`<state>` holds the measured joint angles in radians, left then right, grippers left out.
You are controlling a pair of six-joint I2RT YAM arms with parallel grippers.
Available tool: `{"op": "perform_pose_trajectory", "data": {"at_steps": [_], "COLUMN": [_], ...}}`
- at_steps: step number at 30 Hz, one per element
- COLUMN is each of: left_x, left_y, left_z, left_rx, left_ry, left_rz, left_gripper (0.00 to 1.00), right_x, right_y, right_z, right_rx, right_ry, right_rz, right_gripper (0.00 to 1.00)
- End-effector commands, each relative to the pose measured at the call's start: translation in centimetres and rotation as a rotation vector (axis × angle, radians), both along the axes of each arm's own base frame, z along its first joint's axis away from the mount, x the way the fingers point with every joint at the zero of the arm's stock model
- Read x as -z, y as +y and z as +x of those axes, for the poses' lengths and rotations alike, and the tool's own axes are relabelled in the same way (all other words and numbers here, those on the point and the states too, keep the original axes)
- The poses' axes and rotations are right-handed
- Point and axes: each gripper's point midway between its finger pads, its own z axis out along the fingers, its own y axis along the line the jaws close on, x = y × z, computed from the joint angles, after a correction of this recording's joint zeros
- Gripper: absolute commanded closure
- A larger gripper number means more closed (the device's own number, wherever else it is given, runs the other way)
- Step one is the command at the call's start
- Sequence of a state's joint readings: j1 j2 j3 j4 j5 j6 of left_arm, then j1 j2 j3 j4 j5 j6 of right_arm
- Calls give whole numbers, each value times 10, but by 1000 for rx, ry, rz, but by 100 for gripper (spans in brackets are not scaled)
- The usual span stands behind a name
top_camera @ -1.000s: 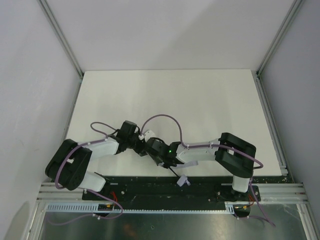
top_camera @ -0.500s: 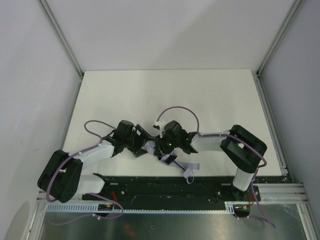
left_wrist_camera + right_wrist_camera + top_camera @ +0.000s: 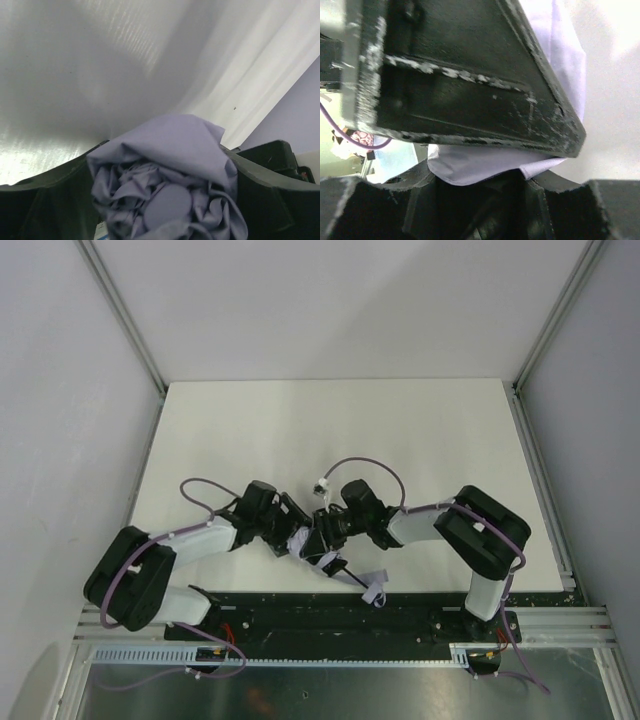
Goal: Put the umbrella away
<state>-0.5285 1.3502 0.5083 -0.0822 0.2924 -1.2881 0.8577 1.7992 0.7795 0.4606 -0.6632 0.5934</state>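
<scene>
At the left, the left arm reaches toward the middle of the white surface (image 3: 330,430), and the left end effector (image 3: 291,533) meets the umbrella (image 3: 170,150) there. In its wrist view the fingers (image 3: 45,205) stand wide apart, one on each side of the folded lavender canopy. The fabric reaches both of them, but I cannot tell whether they press on it or only stand around it. The round end cap (image 3: 167,205) of the umbrella faces this camera. So I judge that the long axis lies almost in line with the left end effector.

From the canopy, the thin black shaft (image 3: 345,572) runs toward the near right. It ends at the pale handle with its strap (image 3: 375,586), beside the near edge of the surface.

At the right, the right end effector (image 3: 325,530) comes in from the side, across this axis. It appears clamped on the pale fabric, which goes down between its fingers in its wrist view. Both end effectors are at the canopy end and almost touch each other, so neither arm is clearly nearer. The handle end hangs free, nearer to the right arm's base.
</scene>
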Motion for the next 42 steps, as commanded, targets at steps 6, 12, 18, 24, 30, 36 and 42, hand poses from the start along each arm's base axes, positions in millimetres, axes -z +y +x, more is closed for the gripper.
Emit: {"op": "perform_pose_trajectory", "data": {"at_steps": [6,12,18,24,30,36,42], "left_x": [-25,-49,-98,-168,-233,-292,-341], "left_y": [-21,-24,-28,-30,-24,-8,-3], "left_z": [9,16,34,59,75,84,86], "left_rx": [32,11,-41,-78,-111,-155,-150], "left_ry": [-43,-112,-219,-388,-559,-748,-889], "left_rz": [-65,-109,-208,-336,-445,-538,-625], "left_gripper": [64,99,100,100,100,100,100], "right_x": [-42,-52,-90,-169,-227,-220,-179], "right_y": [16,3,-24,-64,-128,-219,-204], "right_z": [12,14,14,20,45,82,83], "right_rx": [9,30,120,283,560,1032,1048], "right_ry": [-187,-215,-239,-235,-229,28,409], "right_rz": [42,-20,-59,64,158,140,115], "right_gripper": [100,81,23,2,1,1,1]}}
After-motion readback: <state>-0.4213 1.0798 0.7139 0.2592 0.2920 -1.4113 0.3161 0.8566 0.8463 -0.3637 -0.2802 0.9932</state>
